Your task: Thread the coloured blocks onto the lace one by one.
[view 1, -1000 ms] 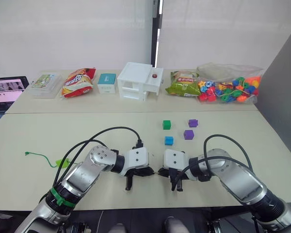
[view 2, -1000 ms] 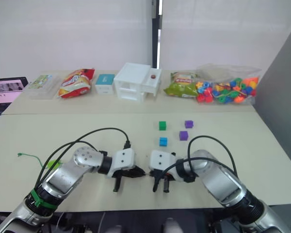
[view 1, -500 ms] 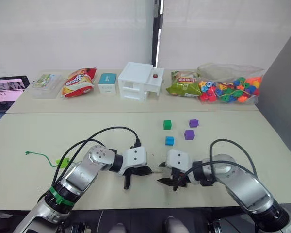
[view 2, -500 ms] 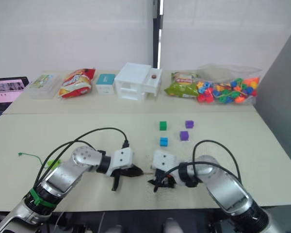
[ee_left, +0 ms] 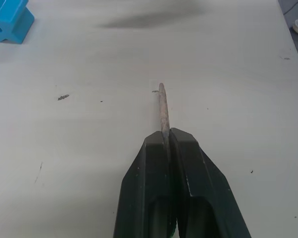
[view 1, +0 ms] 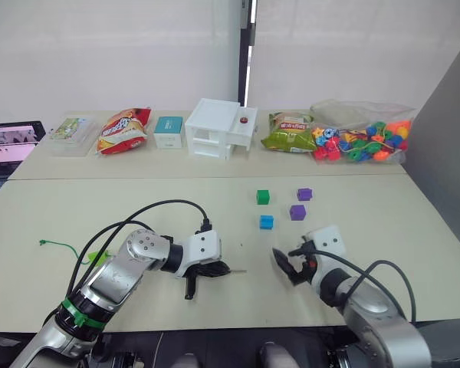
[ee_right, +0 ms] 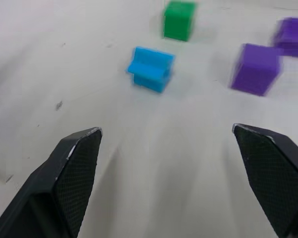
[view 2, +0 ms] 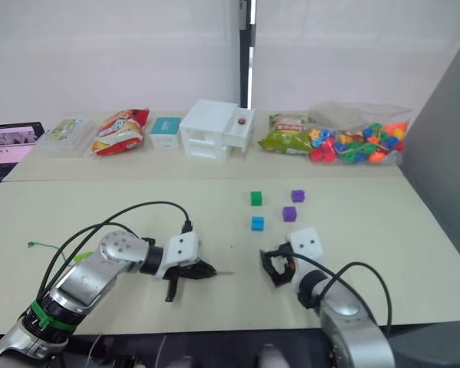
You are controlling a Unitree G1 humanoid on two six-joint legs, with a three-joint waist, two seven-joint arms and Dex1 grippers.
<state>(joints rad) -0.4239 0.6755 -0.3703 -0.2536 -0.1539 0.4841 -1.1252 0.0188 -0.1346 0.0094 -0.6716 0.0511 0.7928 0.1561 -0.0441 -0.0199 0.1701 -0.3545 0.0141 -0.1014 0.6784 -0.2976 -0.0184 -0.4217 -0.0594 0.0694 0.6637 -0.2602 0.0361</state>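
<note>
Withdrawn right gripper (ee_right: 169, 183) gapes, jaws apart — left gripper (ee_left: 169, 144) pinches the lace (ee_left: 162, 106) tip, protruding forward.

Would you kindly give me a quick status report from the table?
Left pincer shut on the lace, tip pointing forward. Right pincer open, empty, facing the blue block. One block threaded so far; nothing in the way.

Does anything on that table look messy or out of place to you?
Nothing is spilled or broken. The one oddity: a lime green block lies far from the other blocks, beside the robot's left arm, on the trailing green lace.
</note>
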